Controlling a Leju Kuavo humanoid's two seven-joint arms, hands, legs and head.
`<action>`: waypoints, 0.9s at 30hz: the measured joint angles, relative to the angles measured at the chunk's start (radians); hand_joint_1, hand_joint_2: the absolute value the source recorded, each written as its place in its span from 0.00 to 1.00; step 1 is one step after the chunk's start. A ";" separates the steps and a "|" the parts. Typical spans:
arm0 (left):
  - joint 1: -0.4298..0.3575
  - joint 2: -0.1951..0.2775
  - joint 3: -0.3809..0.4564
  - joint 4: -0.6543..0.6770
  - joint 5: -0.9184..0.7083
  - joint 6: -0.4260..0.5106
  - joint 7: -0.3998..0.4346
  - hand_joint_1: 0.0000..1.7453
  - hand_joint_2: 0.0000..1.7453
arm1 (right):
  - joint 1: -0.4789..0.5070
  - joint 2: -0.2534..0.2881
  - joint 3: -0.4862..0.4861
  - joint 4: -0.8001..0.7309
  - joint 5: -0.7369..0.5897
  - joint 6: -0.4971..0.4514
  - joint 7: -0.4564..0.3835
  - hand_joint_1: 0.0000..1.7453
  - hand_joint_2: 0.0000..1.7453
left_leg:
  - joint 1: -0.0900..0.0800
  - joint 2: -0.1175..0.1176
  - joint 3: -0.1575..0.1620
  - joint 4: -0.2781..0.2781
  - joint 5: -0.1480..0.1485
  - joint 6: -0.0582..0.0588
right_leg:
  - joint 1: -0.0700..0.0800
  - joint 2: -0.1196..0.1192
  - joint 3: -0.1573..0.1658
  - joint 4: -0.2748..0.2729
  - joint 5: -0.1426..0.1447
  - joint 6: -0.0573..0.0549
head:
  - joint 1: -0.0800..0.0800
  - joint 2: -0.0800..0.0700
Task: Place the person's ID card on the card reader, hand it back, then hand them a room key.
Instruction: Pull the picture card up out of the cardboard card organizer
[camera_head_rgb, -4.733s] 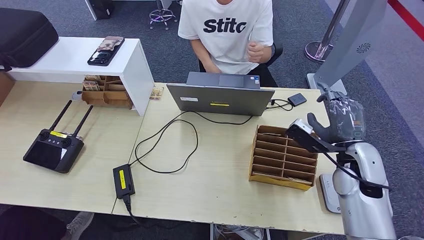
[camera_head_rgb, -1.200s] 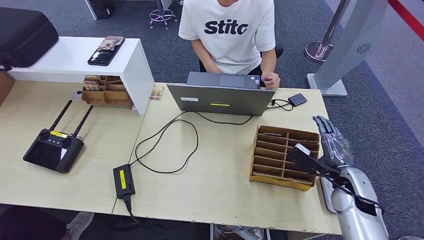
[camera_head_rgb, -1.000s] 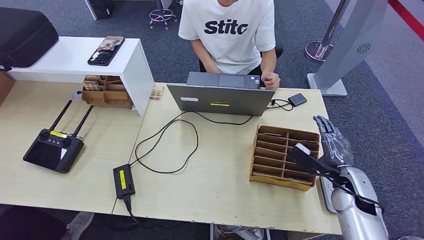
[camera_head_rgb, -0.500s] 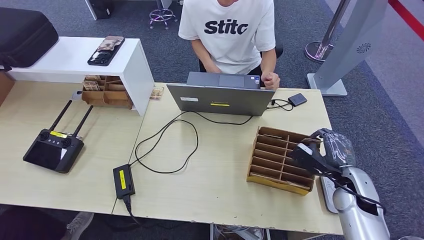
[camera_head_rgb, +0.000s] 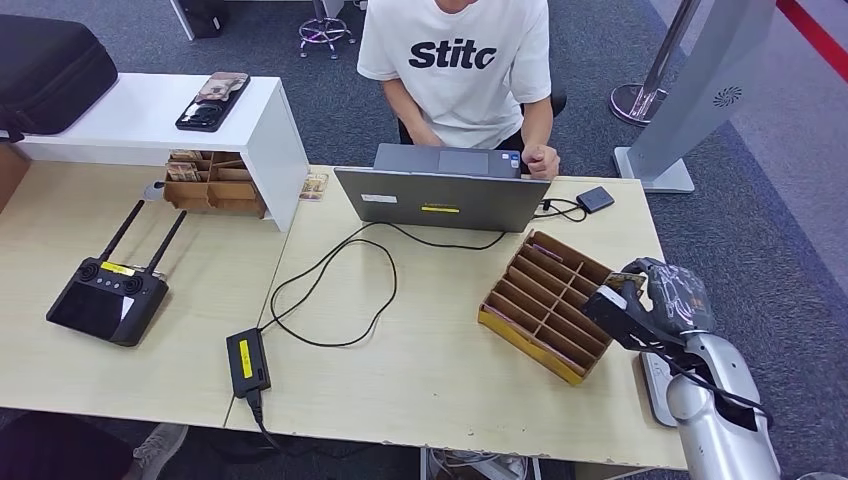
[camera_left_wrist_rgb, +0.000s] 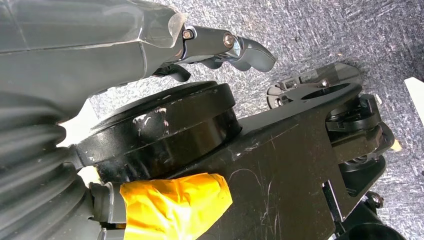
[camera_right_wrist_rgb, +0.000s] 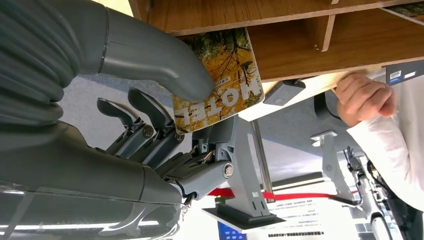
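Right hand (camera_head_rgb: 668, 296) sits at the right end of the wooden slotted card box (camera_head_rgb: 545, 305), thumb (camera_right_wrist_rgb: 150, 55) and fingers pinching a room key card (camera_right_wrist_rgb: 220, 82) printed with autumn trees and the word HOTEL, the card partly seated in an end slot. Box lies skewed on the desk (camera_head_rgb: 420, 370), near the open laptop (camera_head_rgb: 440, 197); a person (camera_head_rgb: 455, 60) sits behind the laptop, one hand (camera_head_rgb: 543, 160) resting at its corner. Left hand (camera_left_wrist_rgb: 225, 47) hangs over grey carpet, fingers open, holding nothing.
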 joint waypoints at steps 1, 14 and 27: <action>0.000 0.000 0.000 0.000 0.000 0.000 0.000 0.00 1.00 | 0.000 0.000 0.000 0.000 0.000 -0.001 0.000 1.00 1.00 | 0.000 0.000 0.000 0.000 0.000 0.000 | 0.000 0.000 0.000 0.000 0.000 0.000 | 0.000 0.000; 0.000 0.000 0.000 0.000 0.000 -0.001 0.001 0.00 1.00 | 0.000 0.001 0.000 -0.001 0.002 -0.009 0.000 1.00 1.00 | 0.000 0.000 0.000 0.000 0.000 0.000 | 0.000 0.000 0.000 0.000 0.000 0.000 | 0.000 0.000; -0.003 0.000 0.000 0.000 -0.030 -0.003 0.002 0.00 1.00 | -0.098 0.034 0.016 -0.100 0.028 0.010 0.018 1.00 1.00 | 0.000 0.001 0.000 0.000 0.000 0.000 | 0.000 0.001 -0.001 0.000 0.000 0.000 | 0.000 0.000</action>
